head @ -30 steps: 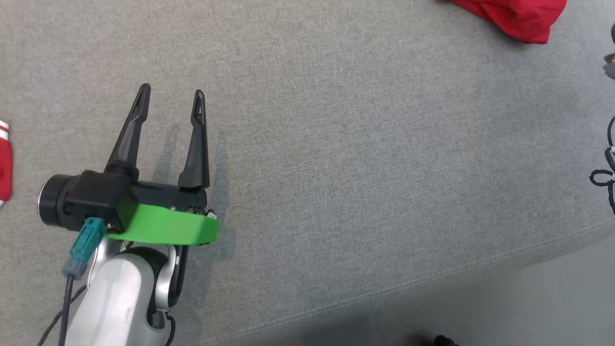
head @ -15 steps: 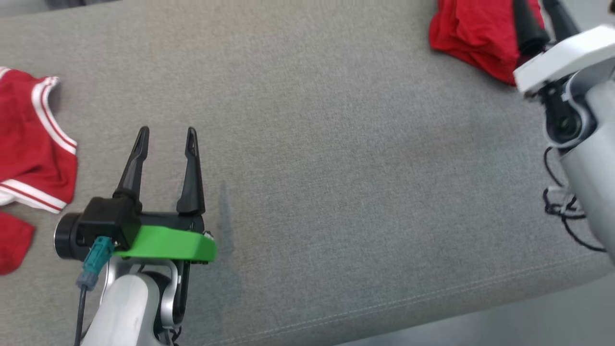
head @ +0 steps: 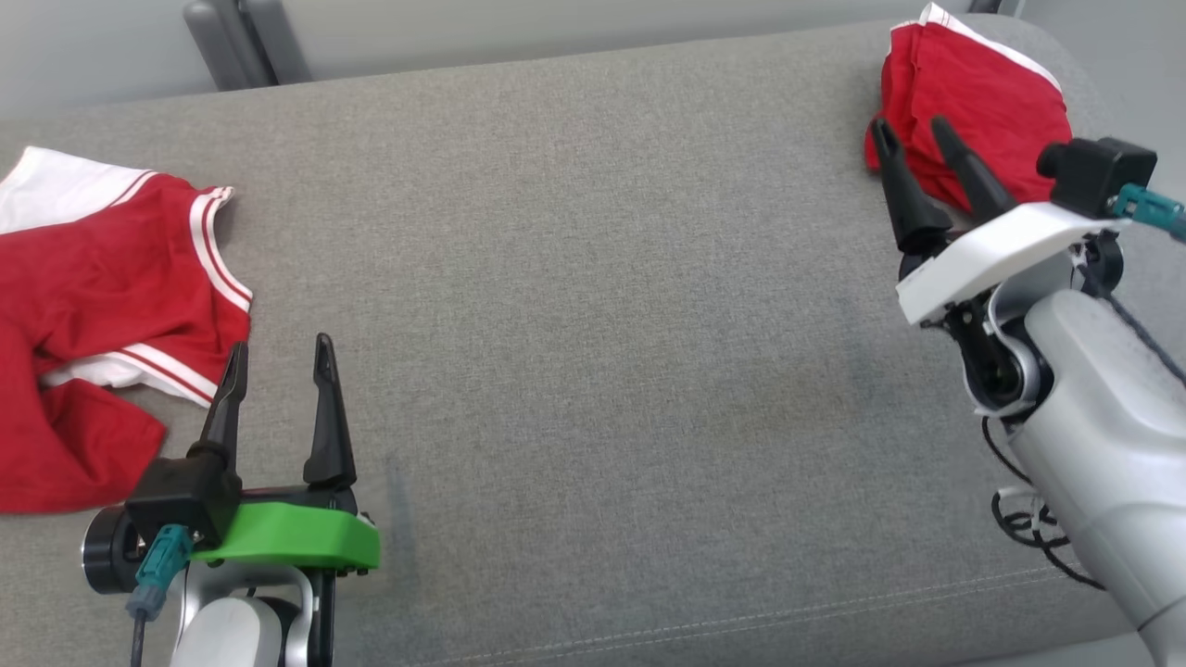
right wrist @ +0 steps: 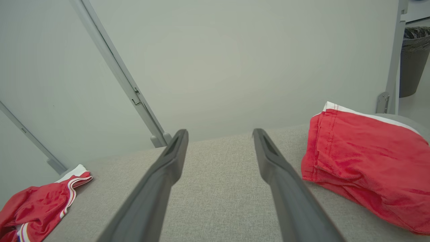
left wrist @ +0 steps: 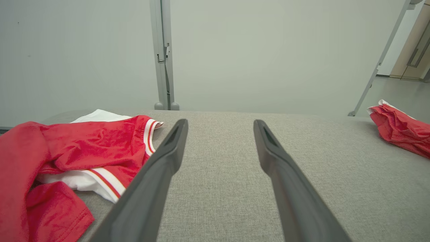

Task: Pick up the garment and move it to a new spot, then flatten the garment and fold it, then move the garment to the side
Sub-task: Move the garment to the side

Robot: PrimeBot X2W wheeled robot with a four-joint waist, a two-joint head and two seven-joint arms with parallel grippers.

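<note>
The left gripper (head: 283, 345) is held open over the grey cushion (head: 593, 324), nothing between its fingers. The crumpled red garment (head: 102, 306), white-trimmed, is spread just beside it at the cushion's left end. The right gripper (head: 909, 124) is likewise spread and empty, pointed at a folded red garment (head: 991, 93) on the far right corner. Grey posts (head: 246, 42) are seen behind, with a dark bin (right wrist: 415, 60) off to the right.

Crumpled red garment (head: 93, 306), perhaps shorts, left
</note>
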